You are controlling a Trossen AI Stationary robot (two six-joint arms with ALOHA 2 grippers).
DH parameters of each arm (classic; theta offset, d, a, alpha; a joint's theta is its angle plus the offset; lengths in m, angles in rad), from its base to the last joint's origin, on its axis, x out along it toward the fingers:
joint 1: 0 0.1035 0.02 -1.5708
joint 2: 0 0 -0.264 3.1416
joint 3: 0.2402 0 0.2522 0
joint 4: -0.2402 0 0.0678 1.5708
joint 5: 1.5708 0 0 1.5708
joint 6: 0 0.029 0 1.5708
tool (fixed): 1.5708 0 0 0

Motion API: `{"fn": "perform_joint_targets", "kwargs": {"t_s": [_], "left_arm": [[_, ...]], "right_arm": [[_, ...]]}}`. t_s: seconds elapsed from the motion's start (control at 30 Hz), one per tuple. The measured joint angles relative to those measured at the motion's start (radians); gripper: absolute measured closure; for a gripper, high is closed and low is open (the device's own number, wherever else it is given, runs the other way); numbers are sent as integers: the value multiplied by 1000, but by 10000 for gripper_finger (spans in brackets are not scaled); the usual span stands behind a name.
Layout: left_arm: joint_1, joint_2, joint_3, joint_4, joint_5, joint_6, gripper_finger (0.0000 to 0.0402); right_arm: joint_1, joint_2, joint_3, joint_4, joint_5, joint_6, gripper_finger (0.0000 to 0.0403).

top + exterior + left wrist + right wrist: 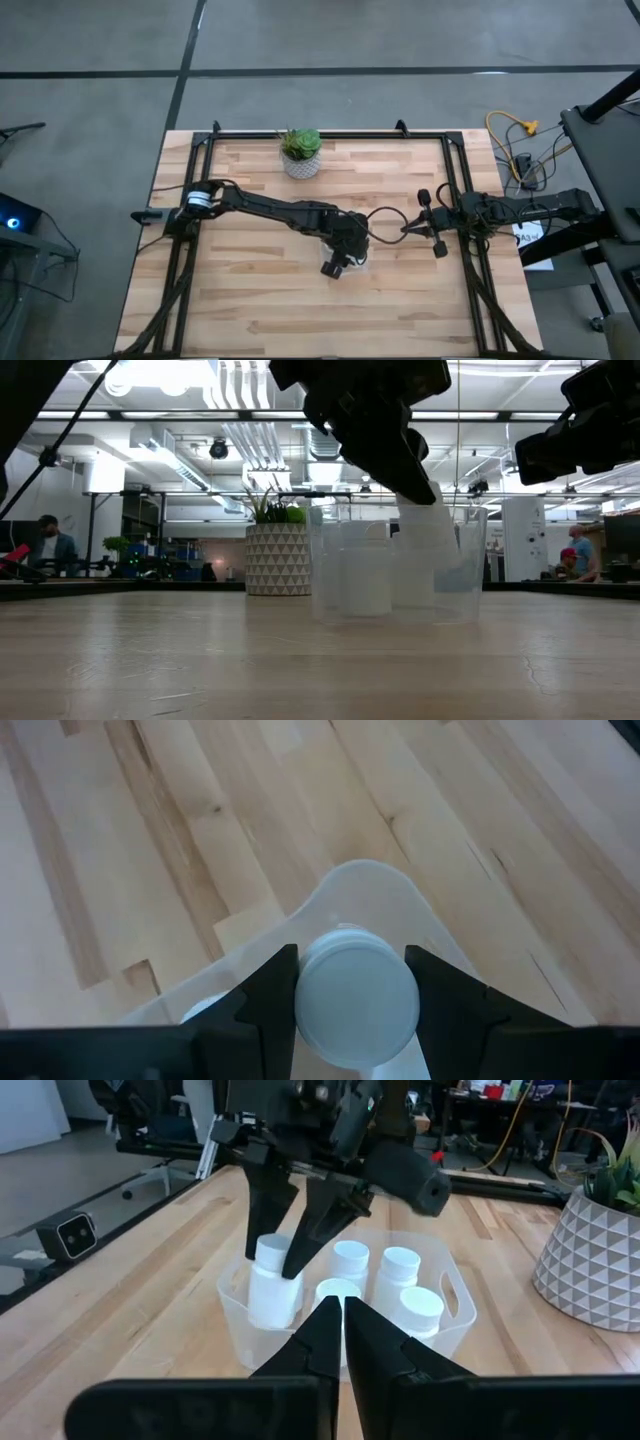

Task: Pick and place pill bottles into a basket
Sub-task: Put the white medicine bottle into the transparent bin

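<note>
Left gripper point(275, 1240) pinches a small white capped pill bottle point(268, 1285) upright, lowering it into the clear rectangular plastic basket point(450, 1325) at table centre, beside four bottles already seated. Right gripper point(408, 229), jaws pressed together, waits at three o'clock.
</note>
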Motion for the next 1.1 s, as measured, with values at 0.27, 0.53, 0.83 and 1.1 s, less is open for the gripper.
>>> {"fn": "perform_joint_targets", "kwargs": {"t_s": [0.27,0.53,0.83,1.1], "left_arm": [[0,19,0,12,18,0,261],[0,19,0,20,23,-1,261],[7,19,-1,24,22,-3,261],[27,19,-1,20,22,-5,261]], "right_arm": [[0,0,0,-5,0,2,394],[0,0,0,-5,0,7,394],[0,0,0,-5,0,10,394],[0,0,0,-5,0,13,394]]}}
